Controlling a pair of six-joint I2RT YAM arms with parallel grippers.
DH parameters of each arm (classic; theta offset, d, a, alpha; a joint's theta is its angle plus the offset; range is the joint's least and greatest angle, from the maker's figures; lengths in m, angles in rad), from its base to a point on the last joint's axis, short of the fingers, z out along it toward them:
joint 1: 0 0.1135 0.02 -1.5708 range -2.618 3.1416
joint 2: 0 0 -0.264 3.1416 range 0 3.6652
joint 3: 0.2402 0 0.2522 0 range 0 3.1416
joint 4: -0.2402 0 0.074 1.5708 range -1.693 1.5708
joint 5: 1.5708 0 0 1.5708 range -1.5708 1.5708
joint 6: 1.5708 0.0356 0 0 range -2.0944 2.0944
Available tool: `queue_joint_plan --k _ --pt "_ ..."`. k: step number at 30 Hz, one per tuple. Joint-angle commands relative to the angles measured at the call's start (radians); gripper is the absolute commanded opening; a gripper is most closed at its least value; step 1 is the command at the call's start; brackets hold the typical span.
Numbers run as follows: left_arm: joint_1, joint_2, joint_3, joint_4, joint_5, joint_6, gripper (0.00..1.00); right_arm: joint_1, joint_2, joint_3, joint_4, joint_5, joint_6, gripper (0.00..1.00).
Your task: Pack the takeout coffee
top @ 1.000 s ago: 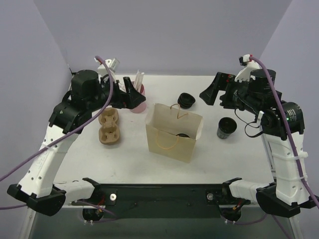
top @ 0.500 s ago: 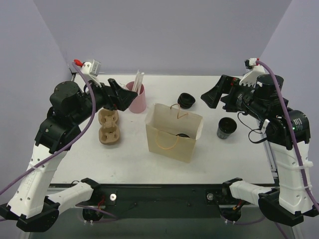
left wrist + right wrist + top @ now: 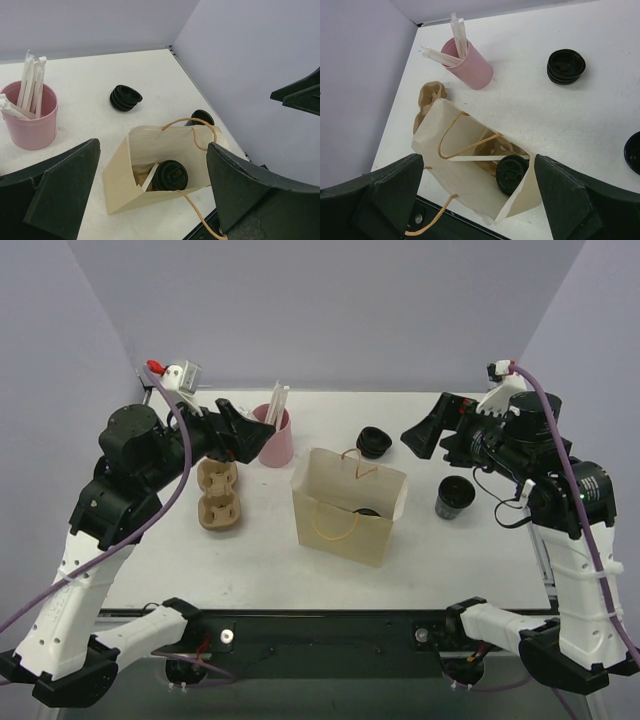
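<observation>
- Inside the tan paper bag (image 3: pixel 350 505), standing open mid-worktop, we see a black-lidded coffee cup (image 3: pixel 512 172) and a white wrapped straw (image 3: pixel 485 158); the bag's walls hide the cup's body, but the brown piece beside it is in view.
- Right of the bag, a second black cup (image 3: pixel 455 497) stands on the worktop (image 3: pixel 480 550); the right wrist view cuts it at the frame edge.
- Left gripper (image 3: pixel 245 428) and right gripper (image 3: pixel 425 425) both hover with fingers spread wide, holding nothing.
- Stacked black lids (image 3: pixel 373 442) look ridged and round; a pink tub (image 3: pixel 277 445) holds paper-wrapped straws (image 3: pixel 277 400); a moulded brown pulp carrier (image 3: pixel 218 495) lies left of the bag.
</observation>
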Motion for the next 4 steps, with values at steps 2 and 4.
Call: queue_joint_plan --k 2,4 --pt "0.000 -0.022 -0.001 0.052 -0.009 0.028 0.97 -0.003 -0.017 -0.008 0.037 -0.009 0.034 1.00" --pt "0.000 -0.024 -0.004 0.052 -0.006 0.028 0.97 -0.003 -0.022 -0.011 0.038 -0.003 0.037 1.00"
